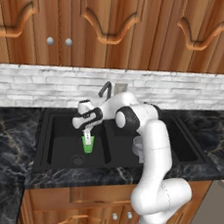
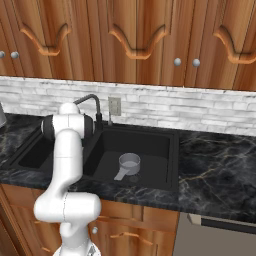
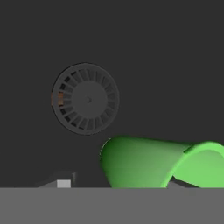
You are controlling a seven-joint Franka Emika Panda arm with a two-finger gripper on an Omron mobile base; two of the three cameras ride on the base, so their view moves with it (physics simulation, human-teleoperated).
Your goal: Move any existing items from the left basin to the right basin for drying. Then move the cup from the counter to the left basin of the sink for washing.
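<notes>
The cup (image 1: 87, 144), a light, stiff, smooth tumbler best taken by its rim, is seen in the left basin (image 1: 62, 133) just behind the drain (image 3: 85, 98), under the pincer (image 1: 86, 132), whose opening cannot be told.

The matte-black double-bowl sink (image 1: 44, 140) is set into the glossy black marble counter (image 1: 4, 170), below a row of wooden wall cabinets (image 1: 109, 25) and in front of a pale brick backsplash (image 1: 38, 86). A slim curved black faucet (image 1: 105, 89) rises at the back, above the divider between the bowls. The small green plastic cup (image 1: 87, 144) lies on its side in the left basin (image 1: 65, 128), just behind its round grey drain (image 1: 77, 160) (from the hand camera the cup sits close beside the drain). The two-finger gripper (image 1: 86, 132) hangs directly over the cup. A grey translucent round vessel with a short handle (image 2: 128, 164) lies in the right basin (image 2: 155, 145).
</notes>
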